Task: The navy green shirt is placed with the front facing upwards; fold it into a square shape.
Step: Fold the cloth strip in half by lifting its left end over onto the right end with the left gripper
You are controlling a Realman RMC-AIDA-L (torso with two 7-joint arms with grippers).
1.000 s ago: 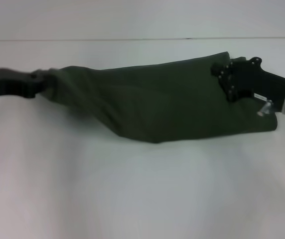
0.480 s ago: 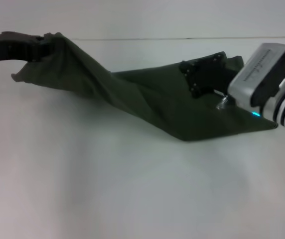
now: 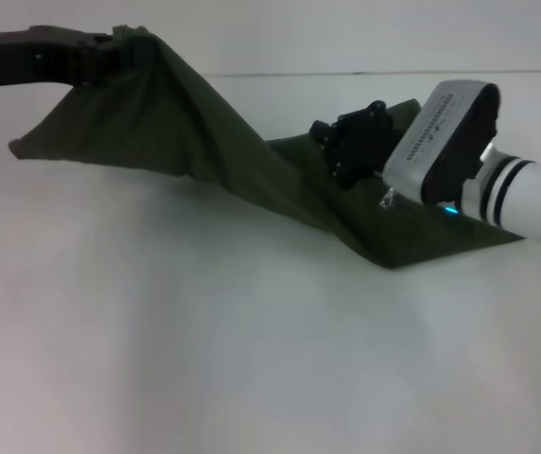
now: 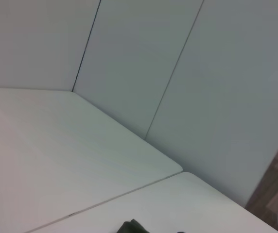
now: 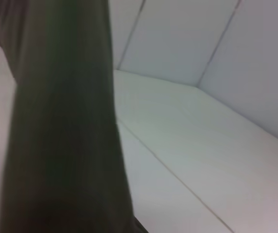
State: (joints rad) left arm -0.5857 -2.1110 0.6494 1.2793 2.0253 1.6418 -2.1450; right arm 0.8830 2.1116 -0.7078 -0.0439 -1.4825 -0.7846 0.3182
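High over the white surface [image 3: 204,359], the left gripper [image 3: 110,55] pinches one end of the navy green shirt [image 3: 185,123] while the right gripper [image 3: 341,151] (fingers hidden, cannot tell whether open or shut) is over the low end, so no square fold shows yet.

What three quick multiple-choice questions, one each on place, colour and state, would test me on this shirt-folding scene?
1. Where does the left gripper hold the navy green shirt?
A. raised at the far left
B. flat at the near edge
C. under the right arm

2. What colour is the table?
A. black
B. white
C. red

3. How does the shirt lie?
A. neatly squared
B. one end lifted, sloping down to the right gripper
C. rolled into a ball

Answers: 1 A, cloth hangs from it up high; 2 B, bare white surface; 3 B, fabric slants between the grippers.
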